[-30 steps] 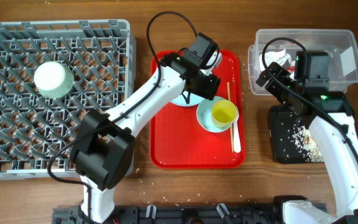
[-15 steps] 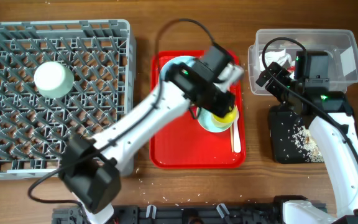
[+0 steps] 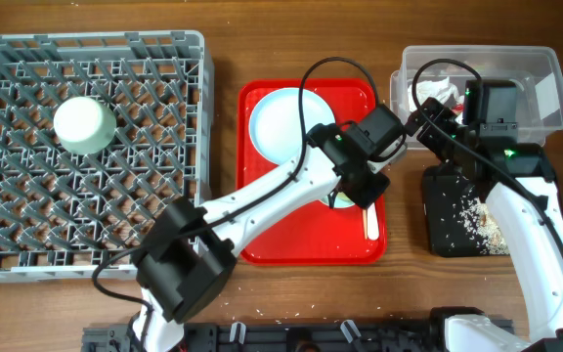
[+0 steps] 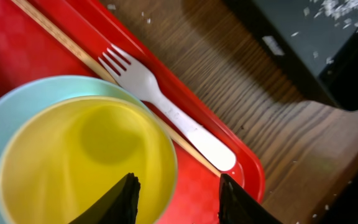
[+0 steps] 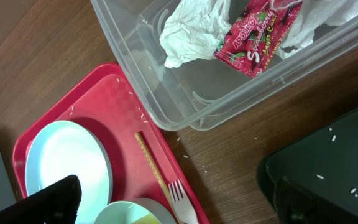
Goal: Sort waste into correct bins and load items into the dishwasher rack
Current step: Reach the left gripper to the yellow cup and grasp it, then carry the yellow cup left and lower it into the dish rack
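Small yellow cup (image 4: 86, 155) sits inside a pale green-blue bowl (image 4: 17, 102) on the large red plastic serving tray (image 4: 5, 56), near the tray's right edge. L gripper (image 4: 176, 200) hangs close over them w/ fingers spread. One finger (image 4: 122, 198) is above the cup's inside and the other (image 4: 235, 200) is outside over the tray, w/ the rims between them; nothing clenched.

Just beside the bowl, a white plastic fork (image 4: 166, 106) lies along a thin wooden chopstick (image 4: 61, 34), touching it. Round white plate (image 3: 280, 122) is at the tray's rear left. Second pale green-blue bowl (image 3: 84, 124) sits in the large grey plastic pegged rack (image 3: 164, 59), at the table's left.

Clear plastic rectangular tub (image 5: 142, 56) holds the crumpled white paper napkin (image 5: 191, 28) and red-and-white sachet wrapper (image 5: 250, 37). Shallow black rectangular tray (image 5: 328, 162) in front of it carries whitish rice-like crumbs (image 3: 477, 210).

R gripper (image 3: 420, 125) is by the tub's front-left corner, fingers apart, empty.
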Controlling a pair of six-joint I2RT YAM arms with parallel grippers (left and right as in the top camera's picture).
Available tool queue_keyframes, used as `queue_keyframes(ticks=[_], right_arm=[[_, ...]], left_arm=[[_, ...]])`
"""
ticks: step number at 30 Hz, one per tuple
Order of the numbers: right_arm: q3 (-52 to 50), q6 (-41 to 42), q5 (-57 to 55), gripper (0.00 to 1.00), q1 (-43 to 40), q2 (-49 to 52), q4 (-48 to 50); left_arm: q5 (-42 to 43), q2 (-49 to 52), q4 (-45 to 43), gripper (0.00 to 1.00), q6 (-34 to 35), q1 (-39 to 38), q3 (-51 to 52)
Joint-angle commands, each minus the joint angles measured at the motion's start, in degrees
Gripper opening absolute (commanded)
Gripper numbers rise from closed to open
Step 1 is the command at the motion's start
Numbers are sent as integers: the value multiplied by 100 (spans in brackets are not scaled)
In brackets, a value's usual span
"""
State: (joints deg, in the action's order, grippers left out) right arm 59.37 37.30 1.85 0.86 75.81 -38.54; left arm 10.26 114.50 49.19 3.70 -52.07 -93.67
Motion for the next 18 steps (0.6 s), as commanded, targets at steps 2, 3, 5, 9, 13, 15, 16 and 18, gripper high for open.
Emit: queue_keyframes(ticks=[2, 3, 5, 9, 13, 15, 16, 18], right_arm=[[-2, 37, -52, 100, -20, 24, 15], [-2, 39, -52, 100, -20, 24, 15], [-2, 39, -52, 100, -20, 24, 15], [-2, 39, -52, 100, -20, 24, 15], [-2, 39, -52, 100, -20, 24, 15], [-2, 39, -52, 100, -20, 24, 15], [-2, 39, -52, 100, -20, 24, 15], [-2, 37, -52, 100, -20, 24, 15]], left_arm=[[-70, 446, 52, 37, -26, -46, -7], [-70, 444, 50, 37, -26, -59, -9], [-72, 444, 55, 24, -26, -59, -9], [-74, 400, 42, 6, 195, -42, -9], [-72, 120, 103, 4, 452, -42, -9], [-76, -284, 120, 4, 466, -20, -11], [-76, -450, 118, 4, 522, 22, -11], [-92, -874, 168, 4, 772, 310, -9]])
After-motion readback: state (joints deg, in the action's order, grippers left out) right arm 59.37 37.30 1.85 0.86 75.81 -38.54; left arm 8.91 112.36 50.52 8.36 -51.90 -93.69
